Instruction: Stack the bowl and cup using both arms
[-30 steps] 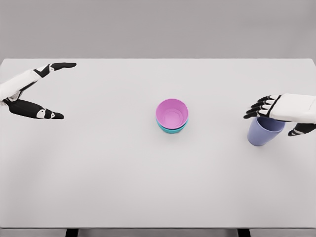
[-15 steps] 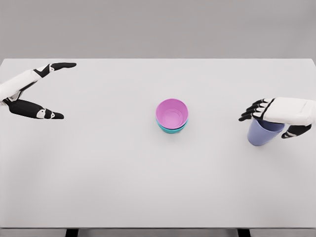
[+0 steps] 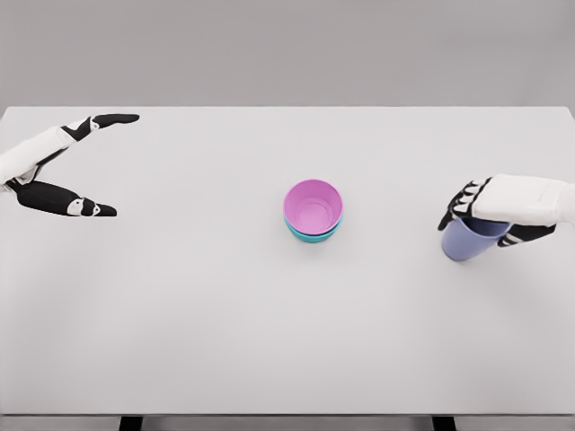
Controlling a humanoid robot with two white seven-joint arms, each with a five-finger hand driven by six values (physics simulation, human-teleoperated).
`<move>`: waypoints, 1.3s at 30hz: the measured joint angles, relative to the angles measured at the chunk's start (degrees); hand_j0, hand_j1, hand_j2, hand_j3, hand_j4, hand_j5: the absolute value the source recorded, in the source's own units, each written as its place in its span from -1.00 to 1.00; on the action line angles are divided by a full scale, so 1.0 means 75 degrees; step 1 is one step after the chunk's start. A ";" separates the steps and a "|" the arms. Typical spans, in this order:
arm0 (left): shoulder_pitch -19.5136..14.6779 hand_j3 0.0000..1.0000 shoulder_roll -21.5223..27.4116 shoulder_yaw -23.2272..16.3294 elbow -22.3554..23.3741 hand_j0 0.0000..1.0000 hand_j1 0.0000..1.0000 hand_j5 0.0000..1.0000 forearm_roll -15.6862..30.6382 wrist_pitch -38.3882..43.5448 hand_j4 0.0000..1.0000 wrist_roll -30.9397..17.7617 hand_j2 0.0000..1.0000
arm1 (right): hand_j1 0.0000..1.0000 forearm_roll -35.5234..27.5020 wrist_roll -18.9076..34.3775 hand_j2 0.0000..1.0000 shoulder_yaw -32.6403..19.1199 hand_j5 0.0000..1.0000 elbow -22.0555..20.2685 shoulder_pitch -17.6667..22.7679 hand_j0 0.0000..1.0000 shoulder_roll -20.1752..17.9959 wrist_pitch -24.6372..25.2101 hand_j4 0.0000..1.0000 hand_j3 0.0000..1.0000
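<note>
Near the right edge of the plain white worktop [image 3: 180, 305], a smooth periwinkle-blue plastic cup [image 3: 467, 241] is sitting slightly tilted, its rim leaning toward the right hand [image 3: 499, 211], whose black fingers [image 3: 456, 208] are wrapping over its top (thumb on the far side), grasping it. At the worktop's middle, a pink round bowl [image 3: 313, 206] is nesting inside a teal bowl [image 3: 312, 237]. Far left, the left hand [image 3: 63, 166] is hovering, fingers spread and holding nothing.

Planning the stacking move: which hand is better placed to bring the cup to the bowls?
Right. The right hand is curled over the blue cup at the table's right side. The left hand hangs open at the far left, farther from the pink bowl.
</note>
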 measured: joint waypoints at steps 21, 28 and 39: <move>0.0000 1.00 -0.0008 0.0000 0.0000 1.00 1.00 1.00 0.0000 0.0000 1.00 0.0000 1.00 | 0.33 0.0152 0.0002 0.33 -0.0302 0.33 0.0160 -0.1055 0.33 0.1586 -0.0002 0.33 0.33; 0.0000 1.00 -0.0007 0.0000 0.0003 1.00 1.00 1.00 0.0000 0.0000 1.00 0.0000 1.00 | 0.32 0.0275 0.0002 0.32 -0.0288 0.32 0.0119 -0.1359 0.32 0.2291 -0.0004 0.32 0.32; 0.0000 1.00 -0.0013 0.0001 0.0003 1.00 1.00 1.00 0.0000 0.0001 1.00 0.0000 1.00 | 0.33 0.0284 0.0003 0.33 -0.0077 0.33 -0.0400 -0.1500 0.33 0.2881 -0.0005 0.33 0.33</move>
